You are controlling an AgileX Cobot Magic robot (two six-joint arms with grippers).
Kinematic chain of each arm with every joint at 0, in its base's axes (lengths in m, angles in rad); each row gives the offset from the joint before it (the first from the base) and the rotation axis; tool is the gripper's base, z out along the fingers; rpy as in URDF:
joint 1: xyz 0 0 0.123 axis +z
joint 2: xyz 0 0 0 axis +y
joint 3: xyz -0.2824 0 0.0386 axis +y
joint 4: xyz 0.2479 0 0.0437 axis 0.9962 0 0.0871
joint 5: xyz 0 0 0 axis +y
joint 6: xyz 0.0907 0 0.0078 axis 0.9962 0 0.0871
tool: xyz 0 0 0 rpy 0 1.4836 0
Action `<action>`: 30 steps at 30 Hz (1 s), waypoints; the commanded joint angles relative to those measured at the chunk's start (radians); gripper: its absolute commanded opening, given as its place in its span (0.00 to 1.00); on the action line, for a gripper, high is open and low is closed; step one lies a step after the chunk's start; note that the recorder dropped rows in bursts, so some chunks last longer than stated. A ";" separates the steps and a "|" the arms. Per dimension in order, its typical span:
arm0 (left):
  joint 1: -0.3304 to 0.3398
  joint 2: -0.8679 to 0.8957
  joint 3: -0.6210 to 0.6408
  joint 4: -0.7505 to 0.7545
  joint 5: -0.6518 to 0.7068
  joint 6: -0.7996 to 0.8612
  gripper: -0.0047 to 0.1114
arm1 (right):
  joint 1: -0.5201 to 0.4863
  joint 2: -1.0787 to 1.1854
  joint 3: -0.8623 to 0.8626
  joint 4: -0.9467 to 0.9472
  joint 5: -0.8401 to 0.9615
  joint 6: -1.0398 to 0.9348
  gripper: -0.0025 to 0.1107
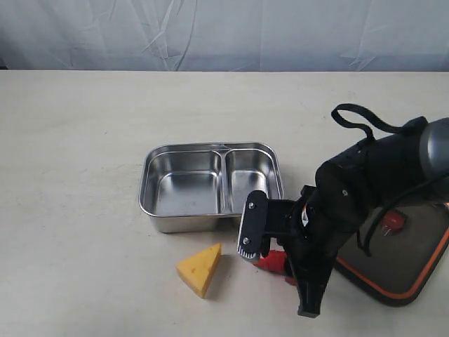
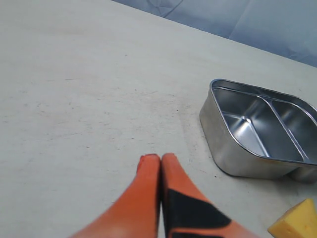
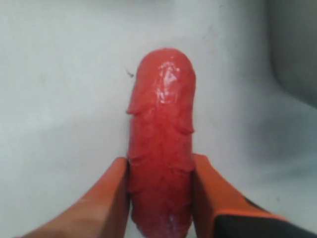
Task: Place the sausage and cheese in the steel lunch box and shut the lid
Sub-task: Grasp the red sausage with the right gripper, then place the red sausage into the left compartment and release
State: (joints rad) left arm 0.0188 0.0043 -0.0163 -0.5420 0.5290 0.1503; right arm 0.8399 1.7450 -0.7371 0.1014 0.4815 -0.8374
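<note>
The red ridged sausage (image 3: 161, 124) lies on the table, and my right gripper (image 3: 161, 162) is shut on it, one orange finger pressed against each side. In the exterior view the sausage (image 1: 267, 264) peeks out under the right arm (image 1: 337, 203), just in front of the steel lunch box (image 1: 184, 223). The box has two compartments, both with nothing in them. The yellow cheese (image 1: 200, 268) wedge sits on the table in front of the box, left of the sausage. The dark lid (image 1: 414, 263) with its orange rim lies to the right. My left gripper (image 2: 161, 158) is shut on nothing above bare table.
The left wrist view shows the lunch box (image 2: 223, 144) and a corner of the cheese (image 2: 296, 223) off to one side of the shut fingers. A pale cloth backdrop hangs behind the table's far edge. The right arm hides part of the lid.
</note>
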 commanded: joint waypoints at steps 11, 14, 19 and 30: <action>0.000 -0.004 0.001 0.005 -0.007 -0.001 0.04 | 0.000 -0.144 -0.170 0.248 0.344 0.084 0.02; 0.000 -0.004 0.001 0.005 -0.007 -0.001 0.04 | 0.000 -0.206 -0.197 0.249 0.290 0.142 0.02; 0.000 -0.004 0.001 0.005 -0.007 -0.001 0.04 | 0.000 -0.196 -0.239 0.322 0.058 0.215 0.02; 0.000 -0.004 0.001 0.005 -0.007 -0.001 0.04 | -0.002 0.067 -0.456 0.345 0.014 0.292 0.02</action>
State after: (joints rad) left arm 0.0188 0.0043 -0.0163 -0.5420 0.5290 0.1503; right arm 0.8419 1.7626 -1.1428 0.4348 0.4829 -0.5512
